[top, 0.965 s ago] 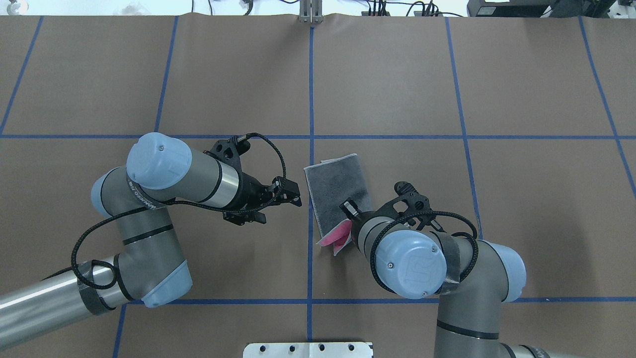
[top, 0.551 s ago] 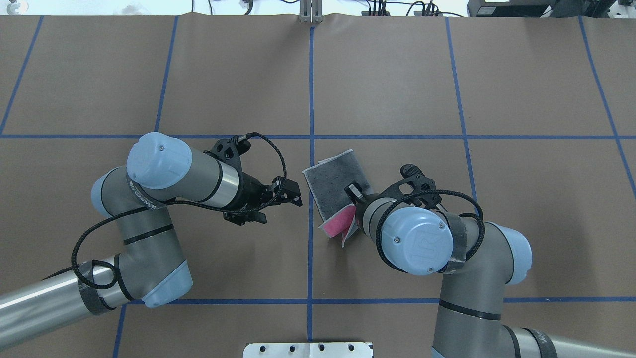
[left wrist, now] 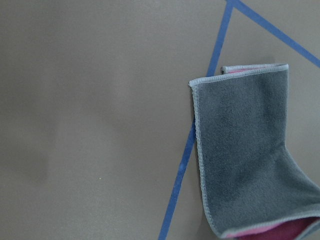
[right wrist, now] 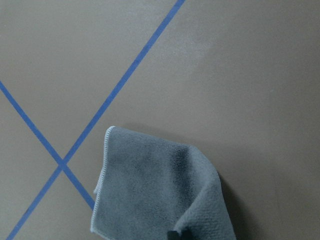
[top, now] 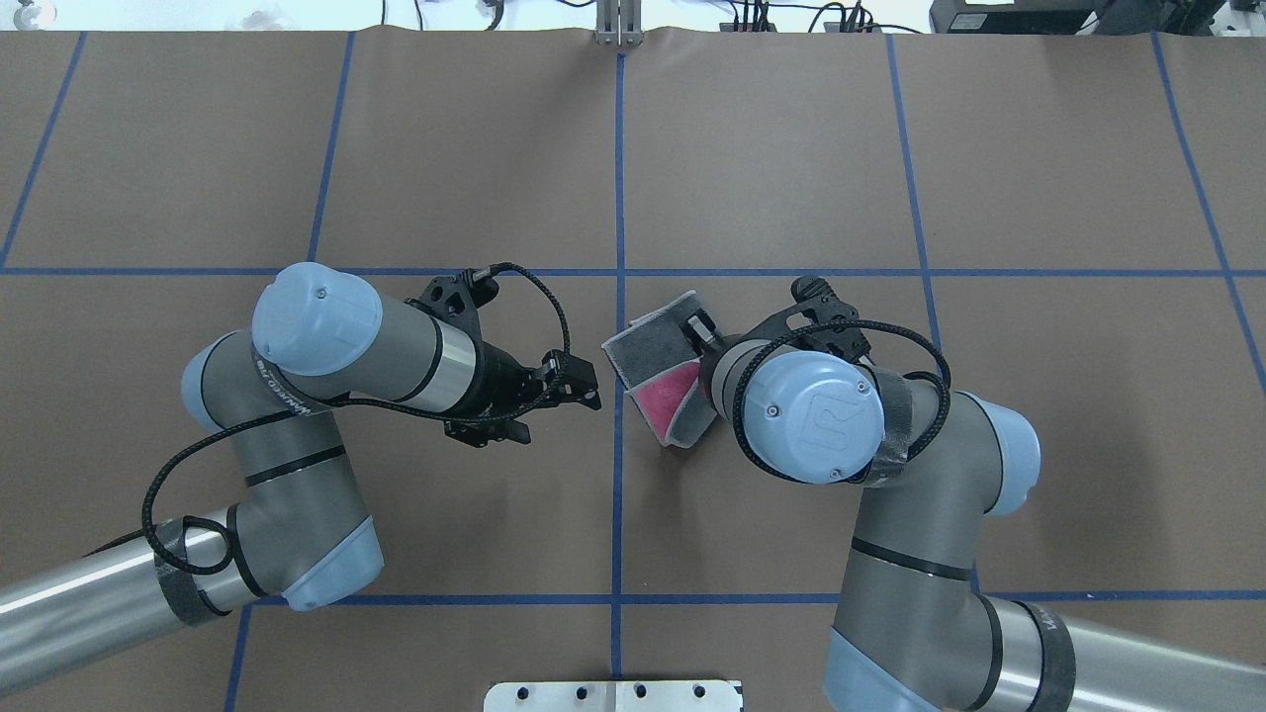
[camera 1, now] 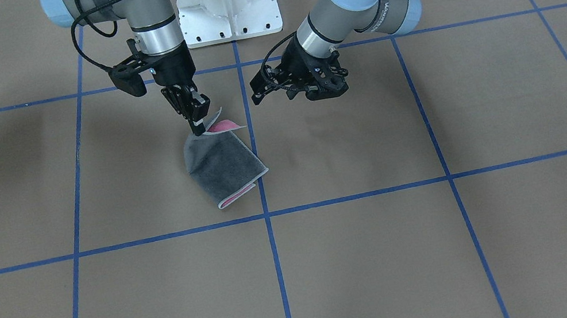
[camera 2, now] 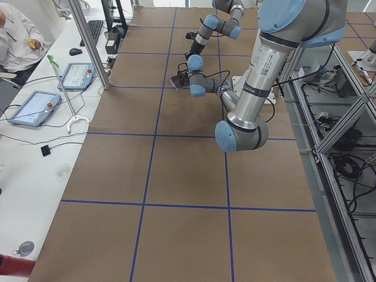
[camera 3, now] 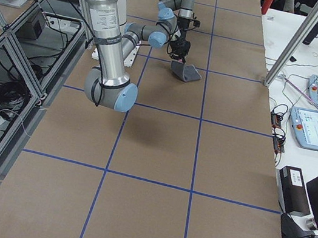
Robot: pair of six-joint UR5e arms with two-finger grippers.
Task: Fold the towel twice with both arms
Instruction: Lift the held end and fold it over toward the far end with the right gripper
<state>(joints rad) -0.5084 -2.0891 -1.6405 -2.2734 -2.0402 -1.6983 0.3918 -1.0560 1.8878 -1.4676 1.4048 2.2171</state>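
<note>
At the lifted edge of the towel, your right jaws grip the cloth, pink underside showing; the rest lies grey-up on the table between the arms. Your left jaws hang nearby, empty and open. Holding one side only may skew the fold or drag the unpinned layer. Since a second ago, that edge has travelled farther over; left arm unmoved.

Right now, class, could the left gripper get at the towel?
Probably yes: the left gripper hovers open beside the towel, with bare table between them. The right gripper holds only its lifted end.
</note>
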